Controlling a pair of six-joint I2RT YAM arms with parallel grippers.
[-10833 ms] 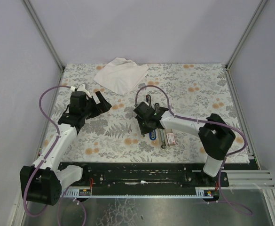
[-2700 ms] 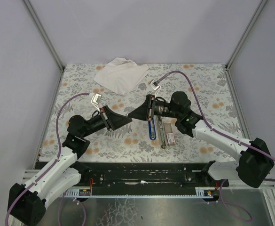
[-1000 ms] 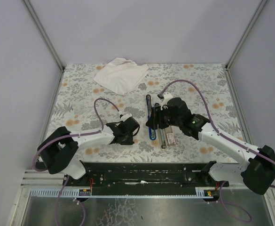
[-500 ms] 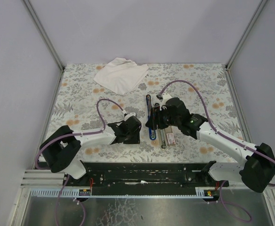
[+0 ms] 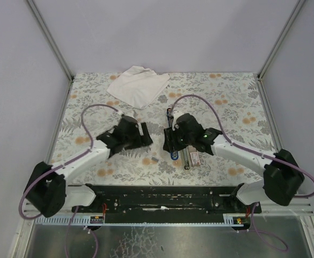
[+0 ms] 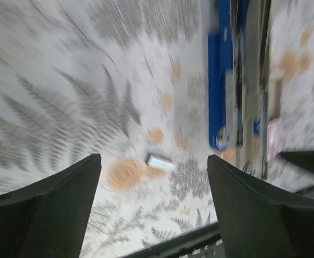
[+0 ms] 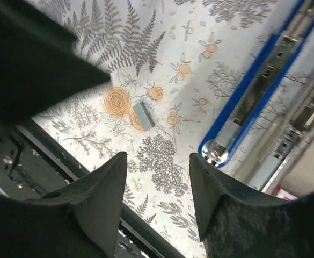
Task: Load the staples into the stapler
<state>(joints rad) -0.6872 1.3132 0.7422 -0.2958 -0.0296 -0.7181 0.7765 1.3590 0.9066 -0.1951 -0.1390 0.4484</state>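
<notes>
Your left pincer (image 5: pixel 143 134) just spread wide, leaving the staple strip (image 5: pixel 154 159) on the table (image 5: pixel 92 107) near the blue stapler (image 7: pixel 258 88), still unloaded; your right pincer (image 7: pixel 157 161) hangs open, empty.

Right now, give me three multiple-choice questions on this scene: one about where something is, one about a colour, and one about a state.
1. Where is the small silvery strip?
A. Flat on the table, left of the open stapler and apart from it
B. Inside the open stapler
C. Hanging off the table edge

2. What colour is the open stapler nearest the strip?
A. Red
B. Blue
C. Green

3. What state is the left end effector in?
A. Shut on the strip
B. Open and empty
C. Shut and empty

Answers:
1 A, both wrist views show it alone on the floral surface.
2 B, its long body is bright blue around a metal channel.
3 B, its fingers stand wide apart with only table between them.
</notes>
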